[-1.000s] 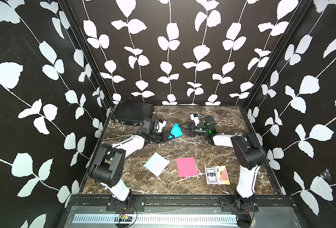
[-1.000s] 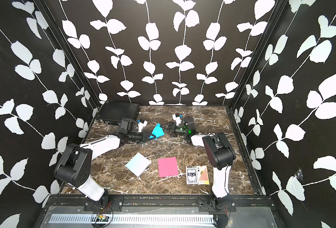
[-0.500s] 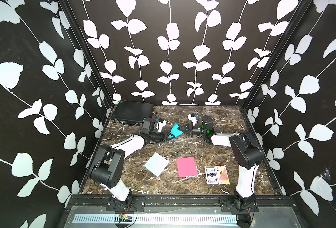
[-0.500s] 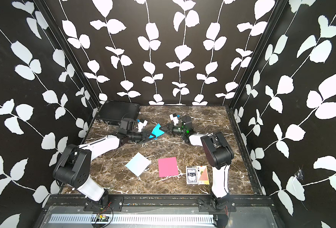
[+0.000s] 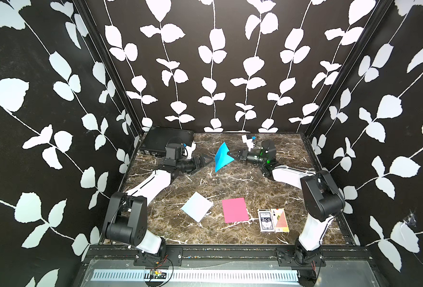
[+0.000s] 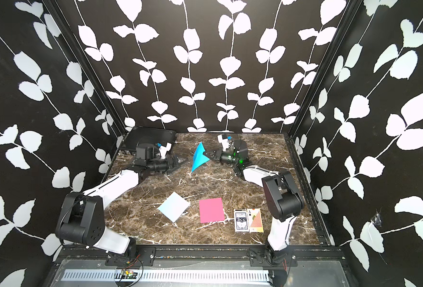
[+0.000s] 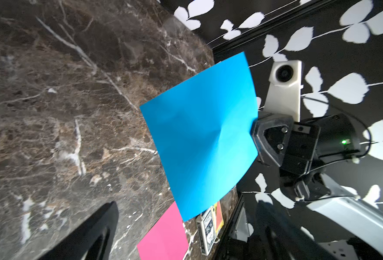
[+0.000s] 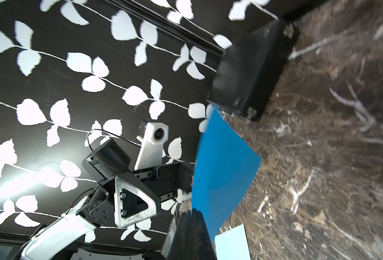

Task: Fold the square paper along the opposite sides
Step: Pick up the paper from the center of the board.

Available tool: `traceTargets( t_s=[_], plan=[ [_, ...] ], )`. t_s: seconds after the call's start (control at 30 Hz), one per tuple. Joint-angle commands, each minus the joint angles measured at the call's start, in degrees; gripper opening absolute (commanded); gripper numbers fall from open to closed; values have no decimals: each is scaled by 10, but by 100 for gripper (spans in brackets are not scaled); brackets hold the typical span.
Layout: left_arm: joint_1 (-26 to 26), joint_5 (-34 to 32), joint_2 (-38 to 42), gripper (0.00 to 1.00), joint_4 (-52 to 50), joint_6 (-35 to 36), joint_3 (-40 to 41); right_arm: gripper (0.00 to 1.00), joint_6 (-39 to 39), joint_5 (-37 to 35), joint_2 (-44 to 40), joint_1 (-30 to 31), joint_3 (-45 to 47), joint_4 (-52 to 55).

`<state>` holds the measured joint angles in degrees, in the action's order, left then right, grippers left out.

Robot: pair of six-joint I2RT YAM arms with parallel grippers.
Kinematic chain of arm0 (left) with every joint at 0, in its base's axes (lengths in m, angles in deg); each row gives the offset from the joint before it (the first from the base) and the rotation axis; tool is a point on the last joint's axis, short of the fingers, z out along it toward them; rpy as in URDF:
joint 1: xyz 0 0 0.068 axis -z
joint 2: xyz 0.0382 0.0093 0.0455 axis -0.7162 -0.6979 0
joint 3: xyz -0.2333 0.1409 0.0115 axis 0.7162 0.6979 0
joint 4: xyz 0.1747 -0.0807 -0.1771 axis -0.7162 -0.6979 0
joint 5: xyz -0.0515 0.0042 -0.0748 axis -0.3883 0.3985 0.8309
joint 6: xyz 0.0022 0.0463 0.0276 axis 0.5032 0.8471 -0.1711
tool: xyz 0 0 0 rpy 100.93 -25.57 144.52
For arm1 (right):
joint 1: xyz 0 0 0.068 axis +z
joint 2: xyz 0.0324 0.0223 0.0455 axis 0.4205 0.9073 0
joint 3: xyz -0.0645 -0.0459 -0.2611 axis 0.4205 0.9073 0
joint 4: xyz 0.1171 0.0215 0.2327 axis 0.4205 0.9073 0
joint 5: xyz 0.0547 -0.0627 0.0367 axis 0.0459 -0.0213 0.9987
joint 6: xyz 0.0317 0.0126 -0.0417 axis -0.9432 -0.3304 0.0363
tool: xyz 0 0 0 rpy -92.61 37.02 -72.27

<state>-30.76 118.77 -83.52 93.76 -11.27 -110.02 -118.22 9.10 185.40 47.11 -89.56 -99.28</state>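
the blue paper (image 5: pixel 221 156) is held upright above the worktop (image 5: pixel 230 184), well behind the pink sheet (image 5: pixel 234 210), and is pinched at one edge by the closed right end effector (image 5: pixel 231 156). the left end effector (image 5: pixel 203 164) is seen spread wide, near the blue paper but apart from it. a card box (image 5: pixel 266 220) marked "bcg" is laid just beside the pink sheet, on the right arm's side; a pale blue sheet (image 5: pixel 197 206) is laid on its other side.
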Motion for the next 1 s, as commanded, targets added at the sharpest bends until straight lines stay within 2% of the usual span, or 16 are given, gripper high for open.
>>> traceTargets(
  t_s=[0.0, 0.13, 0.27, 0.53, 0.97],
  plan=[
    [4, 40, 11, 99, 109, -82, 24, 0, -4, -23, -8, 0, -12, -61],
    [5, 58, -5, 99, 237, -165, 49, 0, -59, -38, 14, 10, -17, -151],
    [8, 67, -25, 99, 318, -216, 52, 0, -88, -57, 27, 27, -16, -207],
    [18, 72, -44, 99, 354, -233, 43, 0, -96, -78, 20, 44, 13, -235],
    [19, 71, -38, 99, 363, -230, 52, 0, -56, -80, -33, 41, 44, -181]
  ],
)
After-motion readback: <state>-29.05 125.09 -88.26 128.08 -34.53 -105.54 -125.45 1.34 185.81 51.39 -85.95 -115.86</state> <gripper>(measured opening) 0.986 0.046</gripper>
